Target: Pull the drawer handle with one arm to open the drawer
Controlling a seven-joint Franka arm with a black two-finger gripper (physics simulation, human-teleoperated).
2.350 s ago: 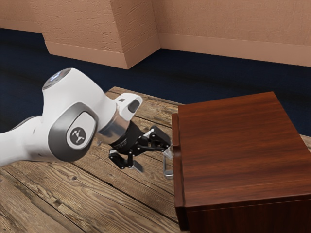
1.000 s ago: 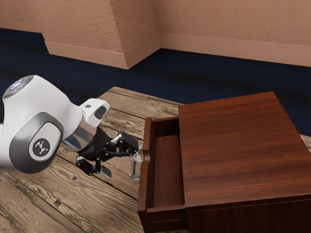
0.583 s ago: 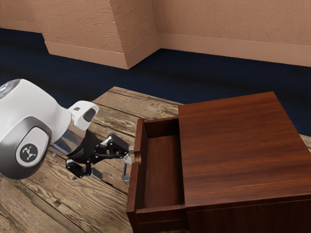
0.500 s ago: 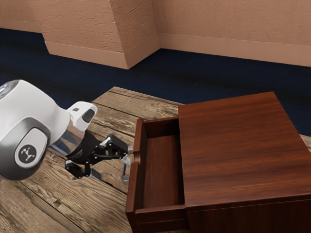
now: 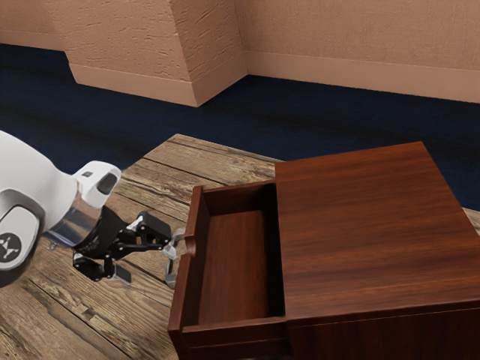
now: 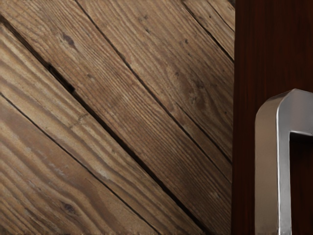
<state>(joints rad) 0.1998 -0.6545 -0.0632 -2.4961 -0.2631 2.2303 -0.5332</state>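
Observation:
A dark wooden cabinet [image 5: 367,225] stands on the plank table [image 5: 142,300]. Its top drawer [image 5: 229,262] is pulled well out toward the exterior view's left, and its inside is bare. The silver bar handle [image 5: 172,271] runs along the drawer front. My black gripper [image 5: 173,244] reaches in from the exterior view's left and is open, with one finger hooked at the upper part of that handle. In the wrist view the handle's bent end [image 6: 275,161] stands just off the dark drawer front [image 6: 249,68], above the table planks [image 6: 107,122].
The white arm [image 5: 30,217] lies low over the table at the exterior view's left. A dark blue floor [image 5: 315,112] and tan walls [image 5: 337,37] lie beyond the table's far edge. Open tabletop [image 5: 90,322] stretches in front of the drawer.
My gripper has moved toward the exterior view's left with one finger hooked at the handle. The drawer, shut 2.4 s ago, has slid steadily further out of the cabinet.

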